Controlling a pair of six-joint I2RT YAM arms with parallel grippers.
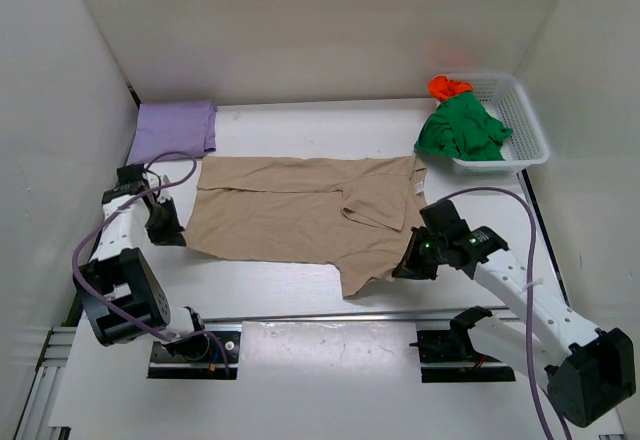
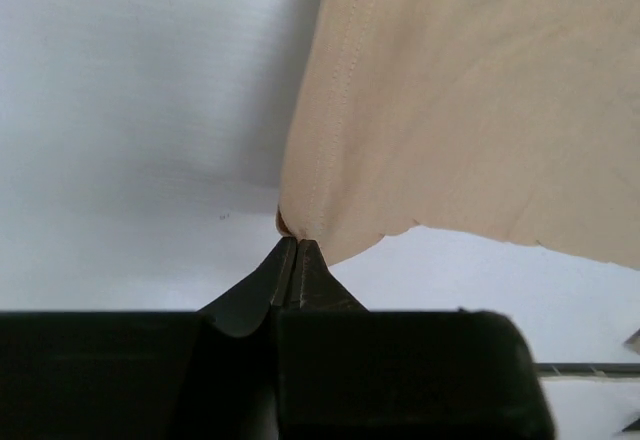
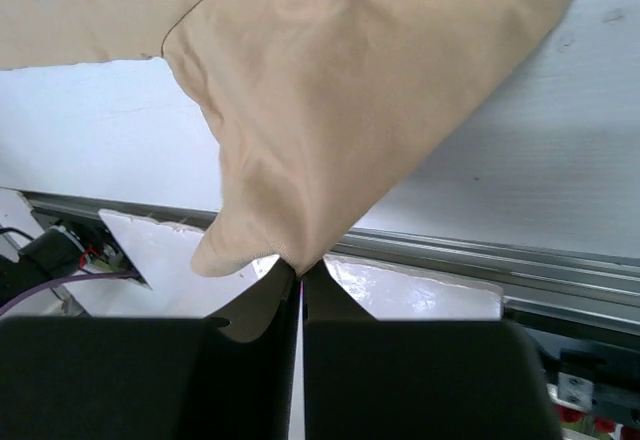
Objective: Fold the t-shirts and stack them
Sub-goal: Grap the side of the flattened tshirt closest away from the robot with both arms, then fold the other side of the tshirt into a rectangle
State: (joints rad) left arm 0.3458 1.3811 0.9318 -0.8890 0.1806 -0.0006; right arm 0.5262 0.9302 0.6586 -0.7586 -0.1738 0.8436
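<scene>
Tan shirt [image 1: 300, 215] lies spread across mid-table [image 1: 300, 295], partly folded, with one flap trailing toward the near edge on the right. Left gripper [image 1: 170, 232] sits at the shirt's near-left corner, fingers pinched tight on the hem. Right gripper [image 1: 412, 265] is at the near-right side, fingers clamped on a bunched tip of the same cloth, lifted a bit off the surface. Purple shirt [image 1: 173, 130] is folded at the far-left corner. Green shirt [image 1: 462, 130] spills over the basket [image 1: 528, 120] rim at far right, with the orange shirt [image 1: 448, 86] just behind it.
</scene>
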